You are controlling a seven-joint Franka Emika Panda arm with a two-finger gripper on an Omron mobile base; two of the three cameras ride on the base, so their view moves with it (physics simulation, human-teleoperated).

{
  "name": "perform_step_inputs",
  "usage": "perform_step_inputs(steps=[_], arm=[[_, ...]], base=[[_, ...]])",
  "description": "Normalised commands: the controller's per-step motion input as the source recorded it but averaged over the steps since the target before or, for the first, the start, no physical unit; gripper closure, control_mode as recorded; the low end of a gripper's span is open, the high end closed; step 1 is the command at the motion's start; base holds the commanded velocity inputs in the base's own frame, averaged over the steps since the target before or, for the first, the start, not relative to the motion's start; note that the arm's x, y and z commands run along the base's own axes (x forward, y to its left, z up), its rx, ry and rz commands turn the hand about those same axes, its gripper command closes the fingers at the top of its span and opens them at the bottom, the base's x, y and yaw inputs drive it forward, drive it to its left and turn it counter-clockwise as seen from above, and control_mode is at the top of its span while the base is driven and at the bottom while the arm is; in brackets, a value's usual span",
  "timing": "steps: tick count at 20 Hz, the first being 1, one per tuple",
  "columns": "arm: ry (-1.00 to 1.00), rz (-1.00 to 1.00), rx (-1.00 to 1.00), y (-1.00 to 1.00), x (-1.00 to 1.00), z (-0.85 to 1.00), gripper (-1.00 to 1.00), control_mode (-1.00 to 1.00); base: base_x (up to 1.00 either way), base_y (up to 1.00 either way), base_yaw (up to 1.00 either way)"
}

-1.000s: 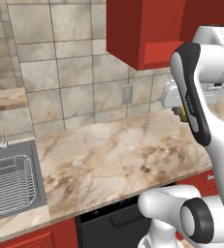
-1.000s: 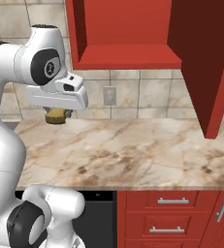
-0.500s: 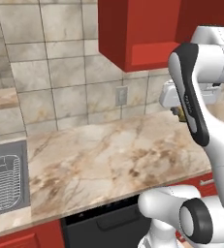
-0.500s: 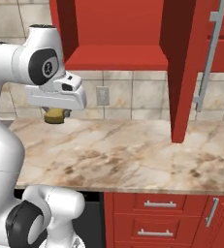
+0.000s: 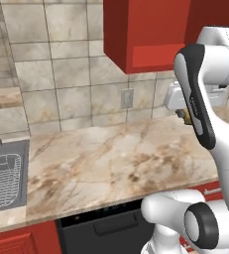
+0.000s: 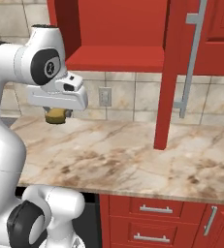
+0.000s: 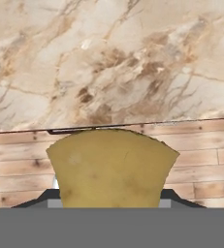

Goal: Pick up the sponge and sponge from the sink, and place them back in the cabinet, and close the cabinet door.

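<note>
Robot claw (image 6: 56, 116) grips a tan sponge (image 6: 56, 115) above a marble bench (image 6: 133, 155).

The claw hangs under the white hand, closed on the tan-yellow sponge, which fills the lower middle of the hand view (image 7: 111, 167) with the marble bench and a strip of wood floor (image 7: 200, 160) behind it. In the right base view the sponge sits high over the left part of the bench, near the tiled wall (image 6: 142, 99) and a wall socket (image 6: 104, 96). Up and to the right of it the red cabinet (image 6: 118, 55) stands open, its shelf bare. The cabinet door (image 6: 174, 72) is swung out toward the camera, its silver bar handle (image 6: 192, 58) facing right. In the left base view the sink (image 5: 4, 173) lies at the far left edge of the bench, well apart from the claw (image 5: 185, 116).
</note>
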Motion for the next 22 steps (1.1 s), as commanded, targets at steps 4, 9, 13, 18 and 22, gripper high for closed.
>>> perform_step_inputs(steps=[4,9,13,18,22], arm=[[0.0,0.0,0.0,0.0,0.0,0.0,1.0,1.0],[0.0,0.0,0.0,0.0,0.0,0.0,1.0,1.0],[0.0,0.0,0.0,0.0,0.0,0.0,1.0,1.0],[0.0,0.0,0.0,0.0,0.0,0.0,1.0,1.0],[0.0,0.0,0.0,0.0,0.0,0.0,1.0,1.0]], base=[[0.0,-0.29,0.29],[0.0,-0.34,0.22],[0.0,-0.21,0.13],[0.0,-0.29,0.01],[0.0,-0.29,0.0]])
